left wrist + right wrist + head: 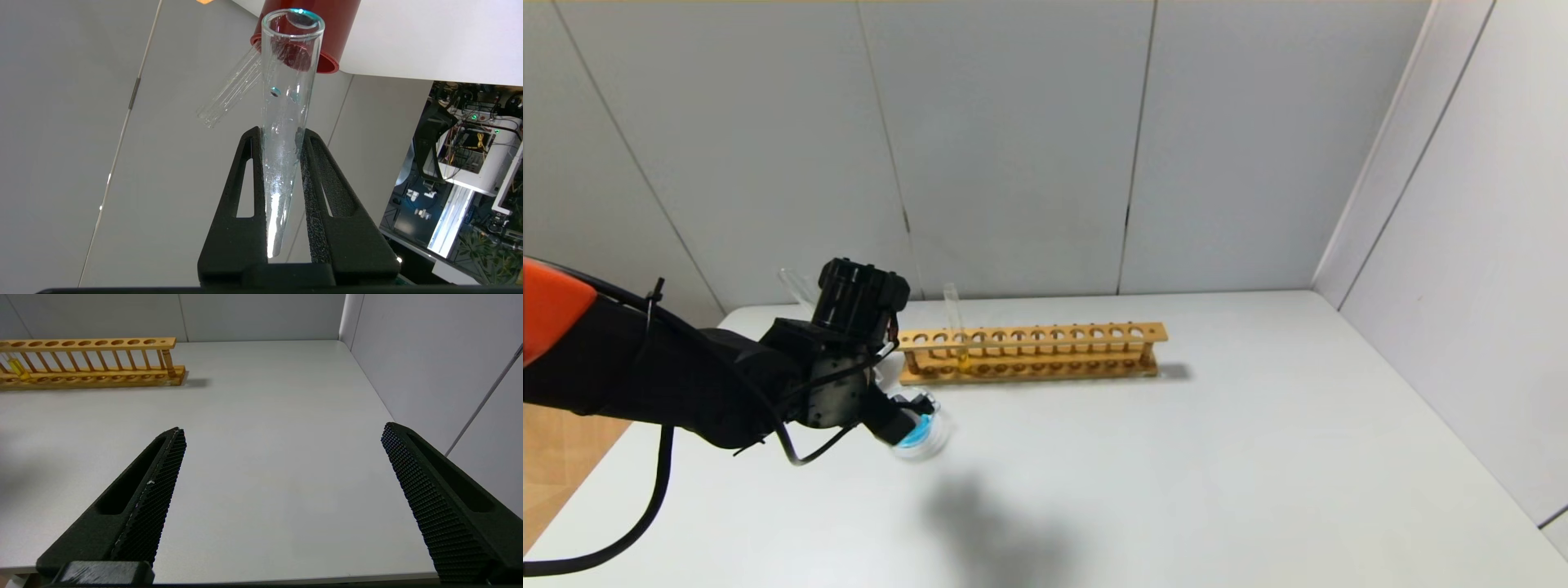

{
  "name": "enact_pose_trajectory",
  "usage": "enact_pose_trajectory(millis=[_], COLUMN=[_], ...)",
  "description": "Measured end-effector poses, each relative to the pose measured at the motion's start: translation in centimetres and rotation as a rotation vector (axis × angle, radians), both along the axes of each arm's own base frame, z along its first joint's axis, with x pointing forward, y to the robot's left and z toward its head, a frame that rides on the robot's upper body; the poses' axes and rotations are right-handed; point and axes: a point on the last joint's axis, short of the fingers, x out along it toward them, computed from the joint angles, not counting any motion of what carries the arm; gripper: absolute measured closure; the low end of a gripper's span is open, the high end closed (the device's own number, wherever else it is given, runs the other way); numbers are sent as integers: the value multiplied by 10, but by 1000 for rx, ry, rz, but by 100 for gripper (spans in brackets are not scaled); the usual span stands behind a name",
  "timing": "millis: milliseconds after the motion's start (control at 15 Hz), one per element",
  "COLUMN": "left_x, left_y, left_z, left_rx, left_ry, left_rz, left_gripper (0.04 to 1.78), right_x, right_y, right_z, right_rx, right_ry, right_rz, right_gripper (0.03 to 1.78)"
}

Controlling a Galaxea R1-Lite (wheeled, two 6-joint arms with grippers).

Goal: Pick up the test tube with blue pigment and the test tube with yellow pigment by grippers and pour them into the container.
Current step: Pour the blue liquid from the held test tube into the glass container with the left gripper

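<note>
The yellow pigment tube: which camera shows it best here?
The head view: the test tube with yellow pigment stands upright in the wooden rack, full length visible. The right wrist view catches only its yellow lower end at the edge. The left wrist view doesn't show it.

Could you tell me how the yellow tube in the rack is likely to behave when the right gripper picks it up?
The yellow tube looks like thin, smooth glass: probably fragile and slippery. It holds little liquid, so it is likely light. It stands upright in the rack, so a straight lift should free it.
</note>
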Motion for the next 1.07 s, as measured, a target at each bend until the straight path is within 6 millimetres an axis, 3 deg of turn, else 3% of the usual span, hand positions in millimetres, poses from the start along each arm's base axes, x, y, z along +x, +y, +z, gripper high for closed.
enact_pose_trajectory(millis=[200, 600, 800, 1067], left_x=[-6, -38, -52, -58], left_y=[1, 9, 9, -6], left_z=[-3, 6, 6, 5], left_rx=[-32, -269, -521, -1030], left_ry=[-15, -152, -204, -218], left_rz=[10, 75, 145, 237], left_gripper=[150, 150, 150, 150], right_x=[0, 0, 0, 0], right_y=[0, 0, 0, 0], right_z=[0, 0, 0, 0], right_rx=[0, 0, 0, 0], right_ry=[0, 0, 0, 0], right_rz=[0, 0, 0, 0], right_gripper=[6, 6, 6, 6])
